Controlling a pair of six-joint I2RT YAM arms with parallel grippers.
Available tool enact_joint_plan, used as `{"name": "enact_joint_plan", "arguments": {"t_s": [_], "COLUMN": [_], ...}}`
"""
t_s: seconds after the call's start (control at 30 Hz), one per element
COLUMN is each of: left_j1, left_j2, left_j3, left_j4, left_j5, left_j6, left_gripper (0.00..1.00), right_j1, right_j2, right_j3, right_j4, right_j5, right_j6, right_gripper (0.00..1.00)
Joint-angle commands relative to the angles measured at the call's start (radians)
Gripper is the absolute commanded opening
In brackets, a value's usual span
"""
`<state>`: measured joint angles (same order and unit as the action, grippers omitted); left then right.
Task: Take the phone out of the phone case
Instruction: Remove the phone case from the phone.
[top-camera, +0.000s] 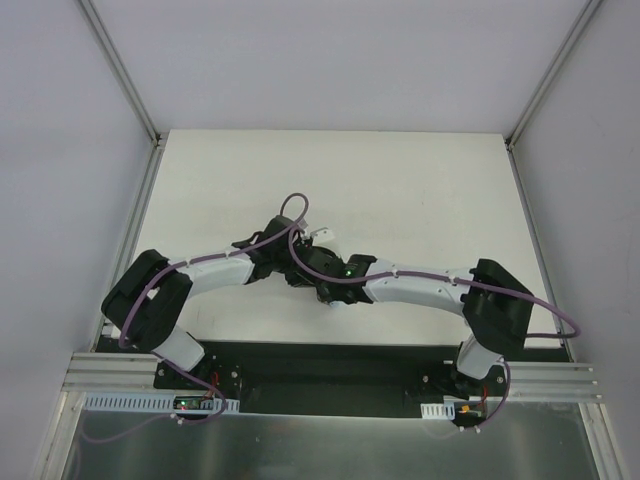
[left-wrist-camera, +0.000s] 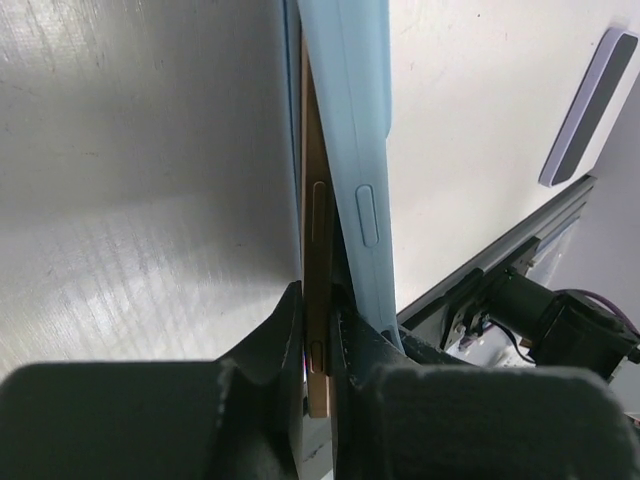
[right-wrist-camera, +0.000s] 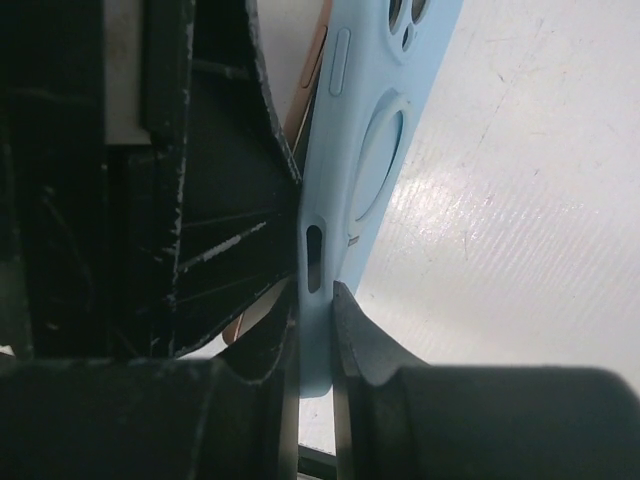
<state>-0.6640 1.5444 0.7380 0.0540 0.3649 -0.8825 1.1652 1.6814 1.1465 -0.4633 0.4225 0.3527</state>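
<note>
1. Over the white table (top-camera: 400, 190), near its middle: left arm (top-camera: 200, 275) and right arm (top-camera: 420, 285) brought in close, wrists almost touching, purple cable (top-camera: 300, 215) looped above. Likely to bump or snag that loop if drawn apart on a crooked line.
2. Light-blue phone case (left-wrist-camera: 350, 120): pinched at its side edge by the right gripper (right-wrist-camera: 315, 300), clamped tight. Soft rubbery wall, so may stretch and slide out of so thin a bite rather than peel away.
3. Gold phone (left-wrist-camera: 318, 220): edge-on against the case, one long side bared; how much remains seated cannot be told. Clenched on that bare rail by the left gripper (left-wrist-camera: 320, 330). Slick metal and a narrow hold, so could twist or drop to the table if the corners let go at once.
4. Side button (left-wrist-camera: 320, 212): just ahead of the left fingertips; could be pressed if the grip creeps forward.
</note>
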Motion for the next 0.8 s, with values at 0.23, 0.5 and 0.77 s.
{"name": "enact_joint_plan", "arguments": {"t_s": [0.23, 0.5, 0.77], "left_j1": [0.064, 0.093, 0.112], "left_j2": [-0.053, -0.05, -0.049], "left_j3": [-0.095, -0.126, -0.146], "left_j4": [-0.057, -0.056, -0.057], "left_j5": [0.002, 0.049, 0.08], "left_j6": [0.108, 0.158, 0.186], "left_gripper": [0.0, 0.0, 0.0], "right_j1": [-0.07, -0.078, -0.133], "right_j2": [-0.291, -0.335, -0.408], "right_j3": [-0.209, -0.238, -0.271], "right_j4": [0.18, 0.173, 0.157], "right_j5": [-0.031, -0.002, 0.019], "right_j6": [0.054, 0.046, 0.048], "right_gripper": [0.01, 0.01, 0.01]}}
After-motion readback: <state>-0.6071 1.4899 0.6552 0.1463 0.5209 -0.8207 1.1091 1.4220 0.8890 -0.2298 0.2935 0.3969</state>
